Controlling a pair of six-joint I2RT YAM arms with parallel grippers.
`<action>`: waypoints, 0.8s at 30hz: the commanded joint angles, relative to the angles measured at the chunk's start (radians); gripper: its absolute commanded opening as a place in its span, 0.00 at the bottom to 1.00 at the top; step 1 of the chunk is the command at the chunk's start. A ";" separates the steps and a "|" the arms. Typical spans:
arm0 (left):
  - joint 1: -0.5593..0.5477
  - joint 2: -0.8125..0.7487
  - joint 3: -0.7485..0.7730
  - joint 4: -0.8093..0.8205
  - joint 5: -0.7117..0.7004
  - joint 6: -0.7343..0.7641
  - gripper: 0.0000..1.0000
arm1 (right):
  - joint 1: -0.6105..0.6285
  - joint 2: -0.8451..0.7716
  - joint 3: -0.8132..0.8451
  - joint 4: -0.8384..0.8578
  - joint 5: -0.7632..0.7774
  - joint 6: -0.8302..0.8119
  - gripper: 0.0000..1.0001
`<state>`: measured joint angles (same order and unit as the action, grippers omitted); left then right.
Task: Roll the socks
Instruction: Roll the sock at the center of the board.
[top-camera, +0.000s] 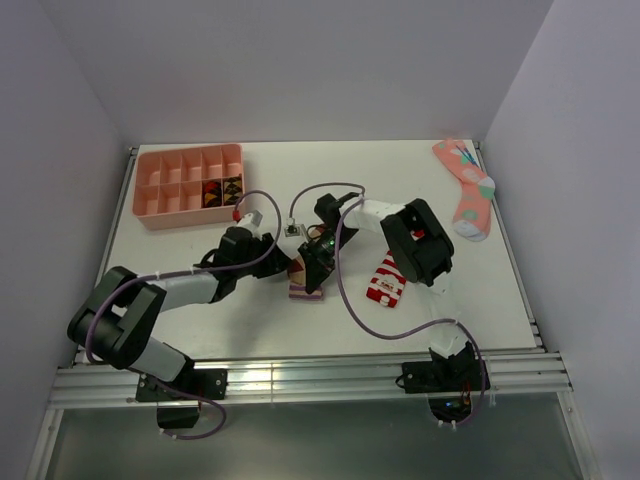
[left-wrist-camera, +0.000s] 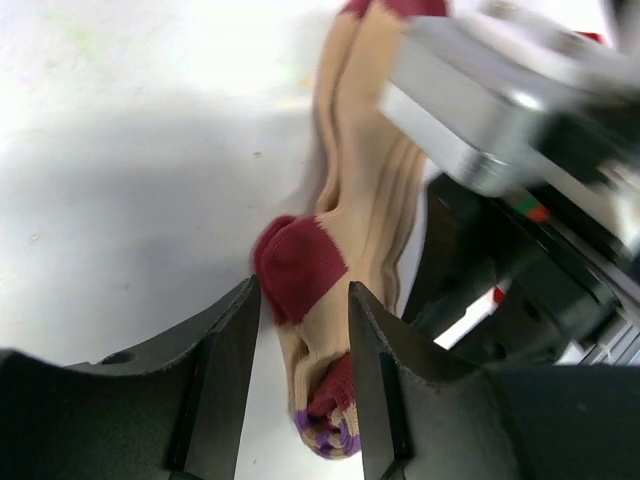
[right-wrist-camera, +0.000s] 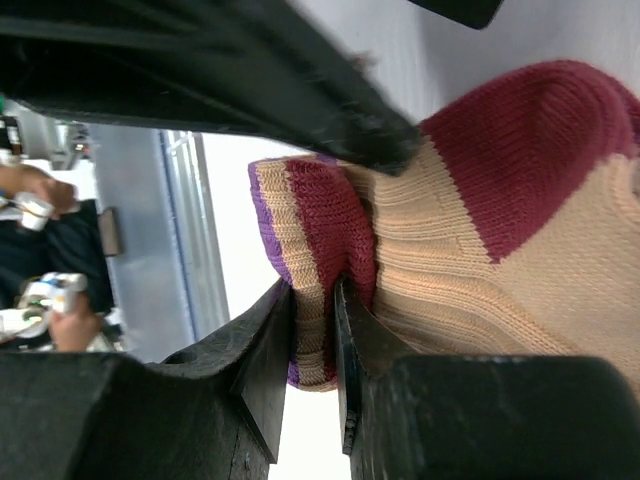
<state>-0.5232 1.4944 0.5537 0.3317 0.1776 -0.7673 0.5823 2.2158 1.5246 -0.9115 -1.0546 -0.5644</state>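
We are pinching the tan sock (right-wrist-camera: 520, 260) by its cuff (right-wrist-camera: 292, 200) in our right gripper (right-wrist-camera: 313, 292), on the table (top-camera: 480, 290). Our left gripper (left-wrist-camera: 303, 292) is straddling the same sock, jaws parted, not clamping. The striped sock (top-camera: 387, 279) is lying just right of it.

tan sock (right-wrist-camera: 480, 270): ribbed knit cloth, matt and soft-looking; you can see each stitch.
striped sock (top-camera: 386, 280): knit cloth, matt.
bench (top-camera: 480, 290): smooth, white, matt.
tray (top-camera: 160, 218): pink plastic, smooth.
left tool (left-wrist-camera: 302, 300): your black fingers look like matt plastic.
right tool (right-wrist-camera: 312, 330): same matt black plastic.
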 joint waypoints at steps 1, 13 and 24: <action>-0.023 -0.048 -0.057 0.244 -0.018 0.072 0.47 | -0.019 0.010 0.039 -0.081 -0.022 0.007 0.28; -0.047 -0.054 -0.245 0.613 0.158 0.138 0.50 | -0.036 0.053 0.055 -0.017 0.056 0.141 0.27; -0.067 0.040 -0.216 0.629 0.218 0.148 0.50 | -0.035 0.062 0.054 0.017 0.074 0.179 0.27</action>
<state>-0.5800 1.5127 0.3153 0.9058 0.3645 -0.6460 0.5556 2.2509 1.5524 -0.9329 -1.0294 -0.3912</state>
